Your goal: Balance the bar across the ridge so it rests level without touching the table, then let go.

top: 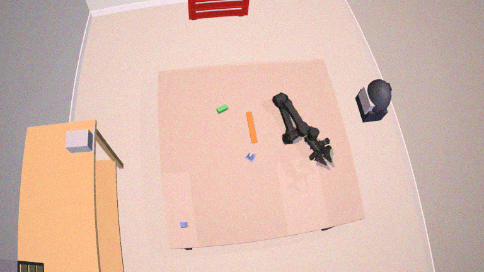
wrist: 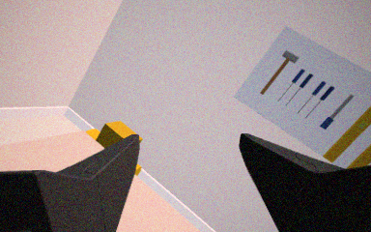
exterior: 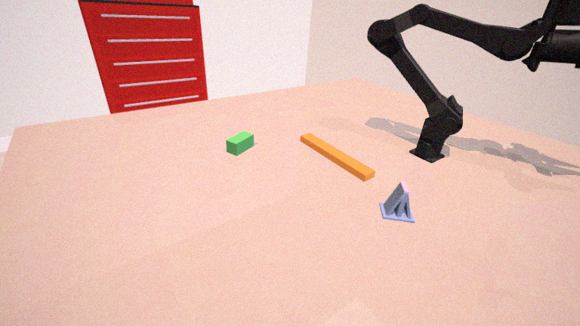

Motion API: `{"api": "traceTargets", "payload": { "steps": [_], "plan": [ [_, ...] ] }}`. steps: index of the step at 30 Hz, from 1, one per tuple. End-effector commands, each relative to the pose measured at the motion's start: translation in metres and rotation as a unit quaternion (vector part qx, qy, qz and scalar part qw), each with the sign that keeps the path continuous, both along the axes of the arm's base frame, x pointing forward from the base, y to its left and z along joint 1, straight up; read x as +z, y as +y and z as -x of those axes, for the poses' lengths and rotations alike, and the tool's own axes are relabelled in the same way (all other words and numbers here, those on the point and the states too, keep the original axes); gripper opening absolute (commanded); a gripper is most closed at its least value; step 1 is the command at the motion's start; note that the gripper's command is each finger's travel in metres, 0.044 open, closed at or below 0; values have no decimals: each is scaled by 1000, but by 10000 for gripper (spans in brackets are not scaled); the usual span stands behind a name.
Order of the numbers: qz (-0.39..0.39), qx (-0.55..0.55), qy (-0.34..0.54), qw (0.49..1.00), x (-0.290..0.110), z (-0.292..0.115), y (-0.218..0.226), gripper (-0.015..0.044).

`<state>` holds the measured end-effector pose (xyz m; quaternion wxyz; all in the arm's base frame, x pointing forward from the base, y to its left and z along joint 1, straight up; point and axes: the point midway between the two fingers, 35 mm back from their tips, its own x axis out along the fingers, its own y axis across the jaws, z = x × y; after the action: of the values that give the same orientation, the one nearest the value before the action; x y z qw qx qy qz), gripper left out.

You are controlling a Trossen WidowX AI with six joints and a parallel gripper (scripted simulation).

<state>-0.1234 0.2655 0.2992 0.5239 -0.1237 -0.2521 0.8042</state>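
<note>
Your end effector (top: 322, 157) is open wide and holds nothing, right of centre in the top view, well apart from the bar (top: 251, 127) lying flat on the tabletop (top: 221, 201); if you grasp it off-middle, it may tip on the ridge (top: 250, 156).
</note>
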Motion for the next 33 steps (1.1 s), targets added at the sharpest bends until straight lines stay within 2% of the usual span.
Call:
{"api": "traceTargets", "payload": {
  "steps": [1,17,33],
  "plan": [
    [35,-34,15,999,-8,-17,13,315],
    [131,-155,76,976,-33,-84,41,315],
    [206,-284,162,922,-57,-159,48,315]
  ]
}}
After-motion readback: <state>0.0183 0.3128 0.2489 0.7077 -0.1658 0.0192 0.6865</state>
